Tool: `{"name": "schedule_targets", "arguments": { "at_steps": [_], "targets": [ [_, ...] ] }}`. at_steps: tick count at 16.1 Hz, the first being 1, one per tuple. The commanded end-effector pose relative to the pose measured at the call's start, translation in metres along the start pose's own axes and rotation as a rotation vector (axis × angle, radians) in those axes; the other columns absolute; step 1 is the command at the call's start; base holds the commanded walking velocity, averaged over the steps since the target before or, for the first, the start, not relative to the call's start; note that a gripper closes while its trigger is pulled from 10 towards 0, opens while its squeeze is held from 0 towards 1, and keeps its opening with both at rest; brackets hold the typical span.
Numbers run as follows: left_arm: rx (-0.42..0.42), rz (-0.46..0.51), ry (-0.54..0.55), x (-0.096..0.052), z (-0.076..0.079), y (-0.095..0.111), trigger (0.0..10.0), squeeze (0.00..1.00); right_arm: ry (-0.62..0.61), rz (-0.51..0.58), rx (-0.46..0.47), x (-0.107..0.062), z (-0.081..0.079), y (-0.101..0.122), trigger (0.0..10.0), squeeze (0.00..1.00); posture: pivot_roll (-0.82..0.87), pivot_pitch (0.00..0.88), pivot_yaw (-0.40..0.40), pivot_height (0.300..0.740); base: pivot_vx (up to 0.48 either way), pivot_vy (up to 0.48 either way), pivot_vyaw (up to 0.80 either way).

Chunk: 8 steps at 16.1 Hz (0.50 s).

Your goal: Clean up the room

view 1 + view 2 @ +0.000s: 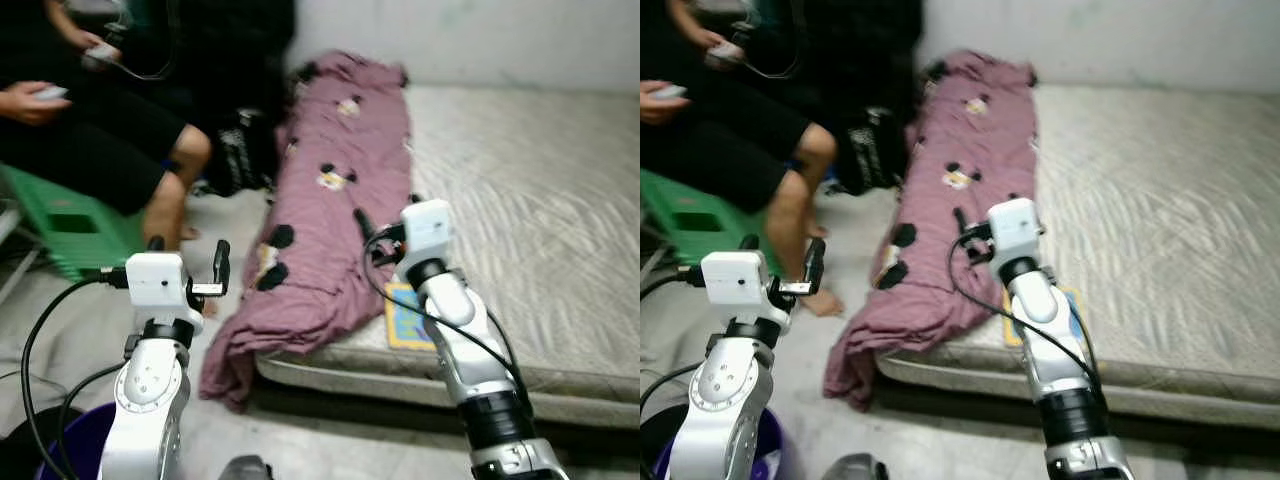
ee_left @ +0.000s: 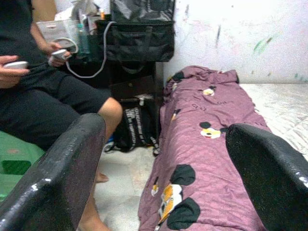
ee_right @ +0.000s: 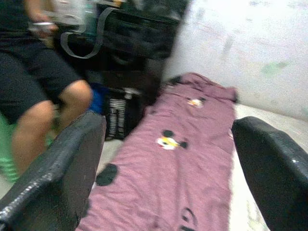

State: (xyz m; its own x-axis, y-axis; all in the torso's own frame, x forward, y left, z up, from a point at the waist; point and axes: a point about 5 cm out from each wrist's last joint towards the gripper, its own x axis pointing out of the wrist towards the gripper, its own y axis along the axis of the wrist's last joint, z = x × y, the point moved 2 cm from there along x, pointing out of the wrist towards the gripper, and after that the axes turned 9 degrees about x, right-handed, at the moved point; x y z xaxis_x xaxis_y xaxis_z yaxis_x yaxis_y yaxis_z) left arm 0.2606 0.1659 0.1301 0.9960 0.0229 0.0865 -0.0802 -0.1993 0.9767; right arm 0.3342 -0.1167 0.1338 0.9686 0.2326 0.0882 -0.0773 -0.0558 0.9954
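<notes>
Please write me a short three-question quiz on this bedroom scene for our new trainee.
1. True or false: the purple blanket hangs over the mattress edge toward the floor.
2. What lies on the mattress by the right gripper? A) yellow-edged booklet B) shoe C) cup
3. Are the left gripper fingers open or shut?

Key:
1. True
2. A, the booklet
3. Open, and holding nothing

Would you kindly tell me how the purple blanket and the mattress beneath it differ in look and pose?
The purple blanket is patterned with cartoon figures; the mattress is pale with a quilted surface. The blanket is rumpled, while the mattress lies flat. The blanket's near end droops over the mattress edge toward the floor; the mattress sits low on the floor. Both run lengthwise toward the wall.
</notes>
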Motion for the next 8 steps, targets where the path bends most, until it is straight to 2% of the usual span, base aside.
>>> {"name": "schedule_targets", "arguments": {
  "at_steps": [1,3,7,8],
  "targets": [
    [0.018,-0.01,0.029,0.002,-0.007,-0.003,10.0,0.0,-0.025,-0.008,0.032,0.0,-0.001,-0.004,10.0,0.0,0.09,0.0,0.043,0.74,0.0,0.0,0.0],
    [0.031,-0.009,0.008,0.009,-0.008,-0.004,10.0,0.0,-0.031,-0.002,0.038,-0.001,-0.006,-0.005,10.0,0.0,0.08,0.0,0.078,0.74,0.0,0.0,0.0],
    [0.042,-0.015,-0.011,0.021,-0.012,-0.008,10.0,0.0,-0.085,0.014,0.052,-0.004,0.001,-0.005,10.0,0.0,0.05,0.0,0.114,0.74,0.0,0.0,0.0],
    [0.041,-0.016,-0.015,0.025,-0.009,-0.009,10.0,0.0,-0.087,0.008,0.047,-0.005,0.002,-0.006,10.0,0.0,0.05,0.0,0.116,0.74,0.0,0.0,0.0]
  ]
}}
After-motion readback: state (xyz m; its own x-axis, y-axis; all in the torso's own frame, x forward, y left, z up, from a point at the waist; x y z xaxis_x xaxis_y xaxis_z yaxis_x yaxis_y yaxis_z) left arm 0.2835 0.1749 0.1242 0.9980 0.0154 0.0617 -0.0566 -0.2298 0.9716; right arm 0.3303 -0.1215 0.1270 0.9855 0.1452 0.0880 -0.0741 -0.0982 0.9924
